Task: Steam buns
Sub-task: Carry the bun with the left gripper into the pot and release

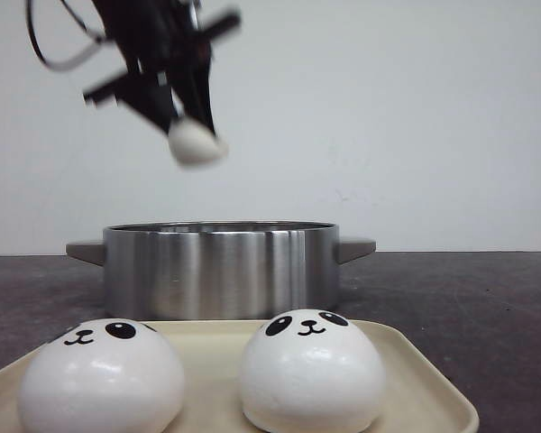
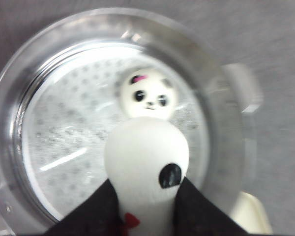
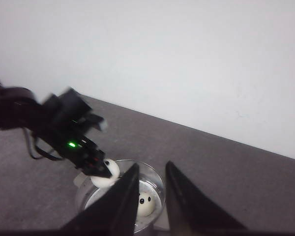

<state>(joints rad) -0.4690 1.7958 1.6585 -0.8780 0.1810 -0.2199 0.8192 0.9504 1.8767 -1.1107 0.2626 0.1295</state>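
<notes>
I see one bun pinched between my left gripper's jaws, squeezed narrow, hanging in the air above the steel pot. Another bun, face up, sits on the perforated steamer plate inside that pot. Two more buns rest side by side on the beige tray nearest me. My right gripper holds nothing, jaws slightly parted, well back over the dark worktop.

Four glossy white panda-faced buns: two on the beige tray before one steel pot, one inside it, one above it.
</notes>
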